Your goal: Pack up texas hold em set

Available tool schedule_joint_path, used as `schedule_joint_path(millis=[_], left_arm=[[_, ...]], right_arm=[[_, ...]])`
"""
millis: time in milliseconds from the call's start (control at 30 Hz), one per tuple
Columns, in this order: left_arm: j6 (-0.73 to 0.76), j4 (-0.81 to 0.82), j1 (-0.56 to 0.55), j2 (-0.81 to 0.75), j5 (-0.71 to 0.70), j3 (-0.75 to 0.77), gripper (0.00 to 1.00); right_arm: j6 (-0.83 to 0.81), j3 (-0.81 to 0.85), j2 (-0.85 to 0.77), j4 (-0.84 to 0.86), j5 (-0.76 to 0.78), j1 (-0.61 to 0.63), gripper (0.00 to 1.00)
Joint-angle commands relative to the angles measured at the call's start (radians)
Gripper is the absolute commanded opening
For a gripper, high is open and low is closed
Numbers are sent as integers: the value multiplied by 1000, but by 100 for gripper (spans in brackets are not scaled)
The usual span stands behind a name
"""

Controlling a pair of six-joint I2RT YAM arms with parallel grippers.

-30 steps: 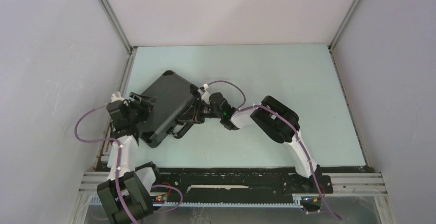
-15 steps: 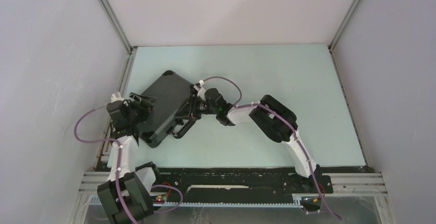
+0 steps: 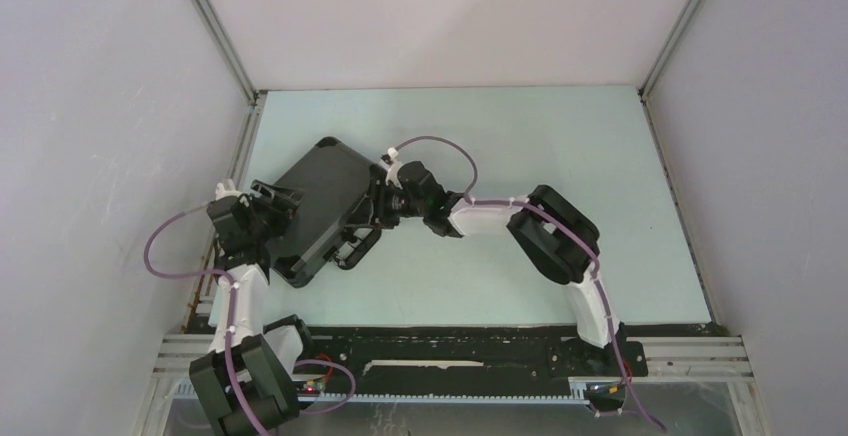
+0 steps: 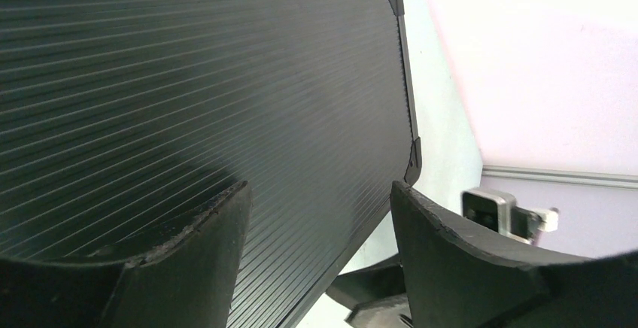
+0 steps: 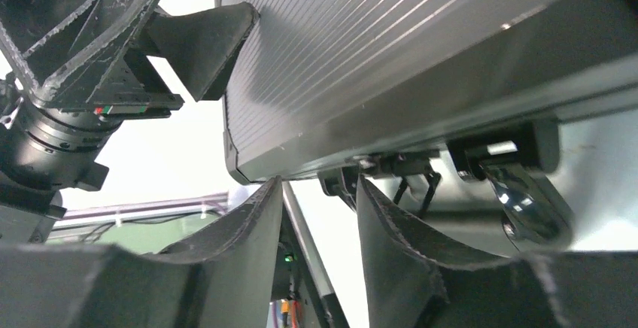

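Note:
The black ribbed briefcase (image 3: 318,204) lies closed on the table, left of centre, its handle (image 3: 357,246) on the near right edge. My left gripper (image 3: 281,202) is open over the case's left side, and the ribbed lid (image 4: 226,80) shows between its fingers (image 4: 188,260). My right gripper (image 3: 377,208) is open at the case's right edge, its fingertips (image 5: 267,208) right under the rim (image 5: 391,117) beside a chrome latch (image 5: 527,200). It holds nothing. Chips, cards, discs and the marker are out of view.
The pale green table (image 3: 560,156) is walled by white panels at the left, back and right. The left wall's metal rail (image 3: 240,156) runs close by the case. The black base rail (image 3: 450,341) lies along the near edge.
My right wrist has moved a little farther along the case's right edge and its elbow has swung right. The case and my left arm have stayed put.

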Motion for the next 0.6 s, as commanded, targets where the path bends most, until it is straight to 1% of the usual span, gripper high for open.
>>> schedule_joint_path(millis=[0, 200, 300, 400, 567], left_arm=[[69, -197, 25, 35, -109, -49, 76], [69, -197, 26, 37, -107, -49, 75], [69, -197, 27, 36, -108, -49, 76], [70, -197, 27, 37, -107, -49, 75], [71, -195, 28, 37, -102, -51, 76]], right_arm=[[-135, -64, -143, -116, 89, -4, 54], [-111, -133, -136, -77, 79, 6, 55], [-46, -162, -104, 4, 62, 23, 56], [32, -195, -83, 68, 93, 40, 55], [89, -219, -61, 139, 94, 46, 60]])
